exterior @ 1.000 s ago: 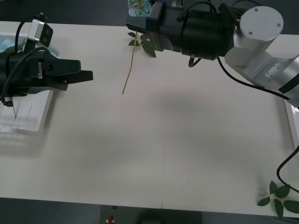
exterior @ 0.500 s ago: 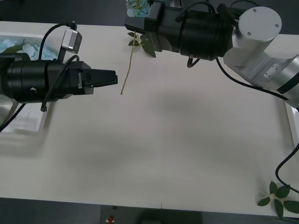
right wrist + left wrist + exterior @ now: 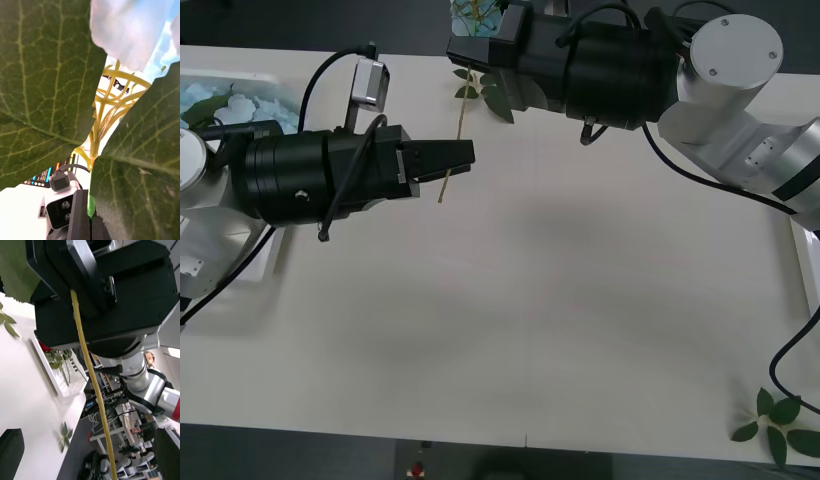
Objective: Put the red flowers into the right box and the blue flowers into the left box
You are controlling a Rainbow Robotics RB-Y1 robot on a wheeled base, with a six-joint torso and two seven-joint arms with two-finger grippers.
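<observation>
My right gripper [image 3: 463, 50] hangs at the table's far edge, shut on a blue flower [image 3: 478, 14]. The flower's thin yellow stem [image 3: 452, 150] dangles toward the table, with green leaves [image 3: 498, 100] near its top. In the right wrist view the black fingers [image 3: 83, 217] pinch the stem below big leaves [image 3: 41, 82] and a pale bloom [image 3: 127, 30]. My left gripper [image 3: 470, 155] stands open right beside the stem's lower part. The stem [image 3: 93, 390] runs between its fingers [image 3: 11, 453]. The left box [image 3: 240, 76] holds blue flowers [image 3: 210, 100]. The right box [image 3: 50, 371] holds red flowers [image 3: 44, 347].
A bloomless green leaf sprig [image 3: 780, 420] lies at the table's near right corner, also seen as a sprig [image 3: 65, 433] in the left wrist view. The right box's rim [image 3: 808, 262] shows at the table's right edge. The wide middle of the table is bare.
My left arm has swung right from over the left box to the hanging stem. The right arm and its flower have hardly moved.
</observation>
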